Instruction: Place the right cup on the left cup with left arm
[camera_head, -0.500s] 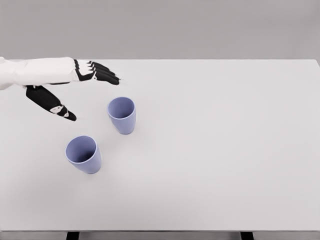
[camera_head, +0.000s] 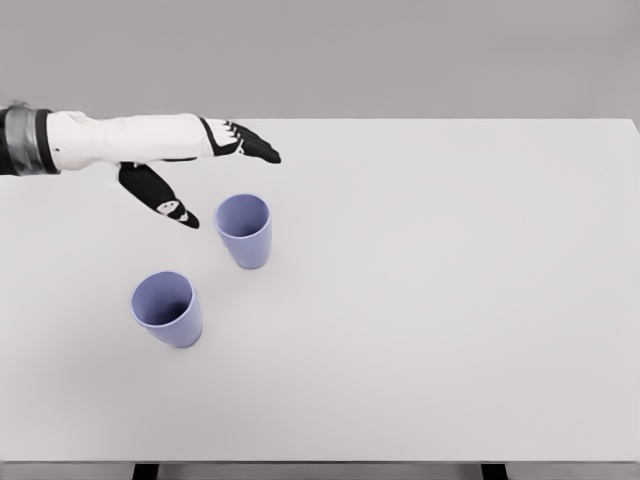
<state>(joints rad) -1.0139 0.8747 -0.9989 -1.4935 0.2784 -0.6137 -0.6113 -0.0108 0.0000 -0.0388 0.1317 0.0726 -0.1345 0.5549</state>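
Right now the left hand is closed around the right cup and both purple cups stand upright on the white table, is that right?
Not quite. In the head view the left hand is open and holds nothing, its fingers spread just beside the right cup. The rest holds: that cup and the left cup stand upright on the white table.

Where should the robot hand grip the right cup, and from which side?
Around the side wall just below the rim of the right cup, coming from its left: it stands upright, and the open left robot hand already hovers there, thumb and fingers spread.
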